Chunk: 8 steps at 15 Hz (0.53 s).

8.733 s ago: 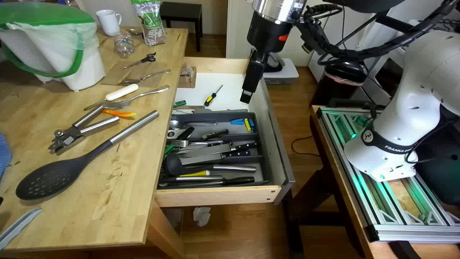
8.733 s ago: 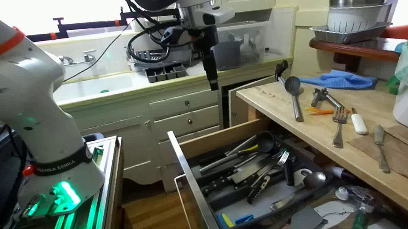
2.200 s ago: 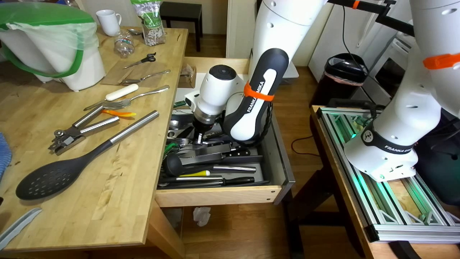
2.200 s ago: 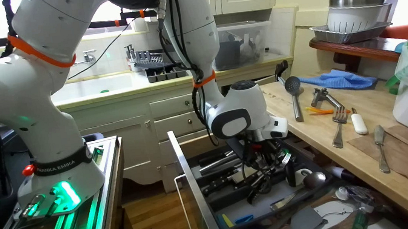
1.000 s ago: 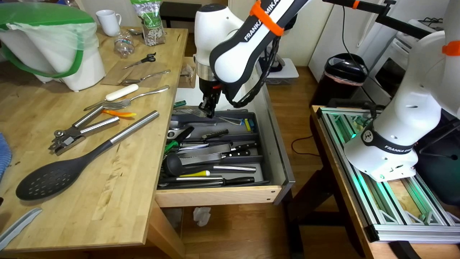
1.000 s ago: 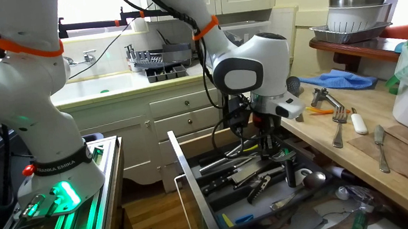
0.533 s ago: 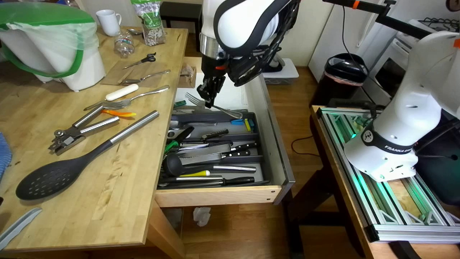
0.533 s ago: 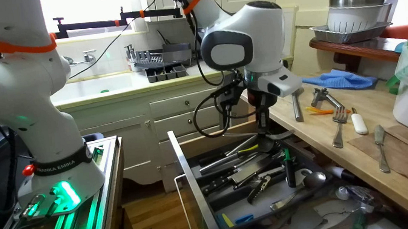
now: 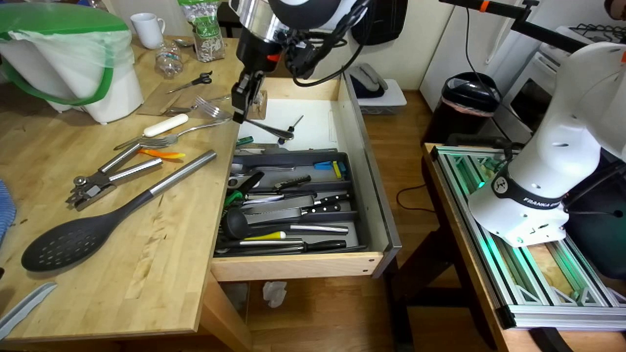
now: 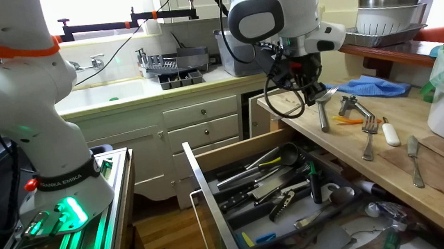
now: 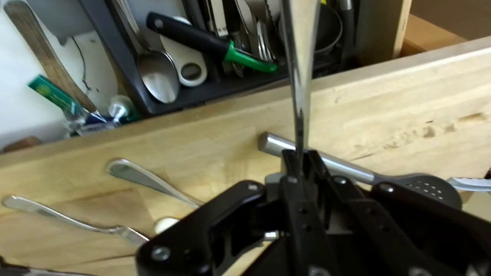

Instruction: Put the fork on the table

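Note:
My gripper is shut on a silver fork, above the edge of the pale wood table. In the same exterior view the tines point over the table and the handle's end reaches back over the drawer. Another exterior view has the tines of the held fork past the gripper, in front of the spoon on the table. In the wrist view the fork's handle rises from between the fingertips of the gripper; the tines are hidden there.
A second fork lies on the table among a can opener, a slotted black spoon, a white-handled knife and scissors. A white bin stands behind. The pulled-out drawer holds a grey tray of utensils.
My gripper came down empty into the tray, took hold of the fork and lifted it out. Over the last second it has risen and moved from above the drawer to the table's edge.

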Tool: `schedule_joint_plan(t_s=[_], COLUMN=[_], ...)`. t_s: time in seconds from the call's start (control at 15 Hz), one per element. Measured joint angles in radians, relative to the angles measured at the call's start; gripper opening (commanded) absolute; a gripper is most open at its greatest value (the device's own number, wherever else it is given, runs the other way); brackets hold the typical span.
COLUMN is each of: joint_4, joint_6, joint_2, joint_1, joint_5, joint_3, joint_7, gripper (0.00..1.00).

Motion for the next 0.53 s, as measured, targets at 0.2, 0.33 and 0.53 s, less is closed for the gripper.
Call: schedule_joint_plan(t_s=[0.2,0.33,0.53], joint_4=[0.117,0.205,0.307], joint_6=[-0.036,-0.071,-0.135], joint_2=[0.063,0.126,0.214], joint_1=[-0.002,-0.012,-0.038], joint_5=[0.039,0.046,0.056], joint_3=[0.037,0.061,0.104], joint_7=[-0.157,-0.256,-0.398], gripper=[0.02,0.02,0.02])
